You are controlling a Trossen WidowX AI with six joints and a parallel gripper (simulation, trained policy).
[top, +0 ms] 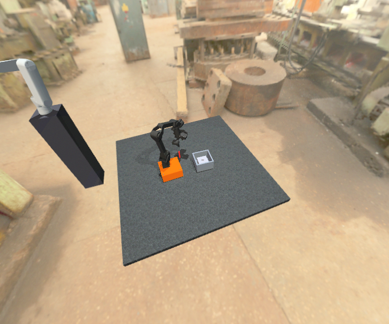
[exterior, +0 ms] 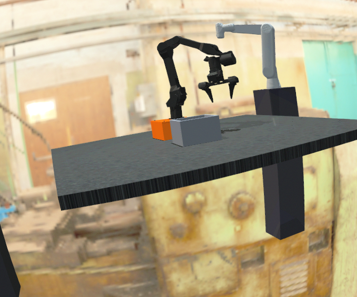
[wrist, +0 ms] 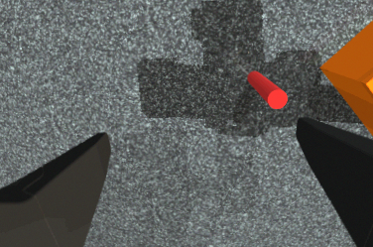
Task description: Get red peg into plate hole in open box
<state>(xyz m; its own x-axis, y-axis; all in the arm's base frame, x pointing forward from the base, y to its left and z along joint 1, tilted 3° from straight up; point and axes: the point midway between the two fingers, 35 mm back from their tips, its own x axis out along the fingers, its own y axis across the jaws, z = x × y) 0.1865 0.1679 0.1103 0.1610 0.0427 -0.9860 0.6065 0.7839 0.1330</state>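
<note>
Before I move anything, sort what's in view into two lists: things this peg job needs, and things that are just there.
Needed for the job:
- red peg
- open grey box, with the holed plate inside
- black arm and its end effector

Just there:
- pale arm on the dark pillar
- rusty ring block
- grey cabinet
</note>
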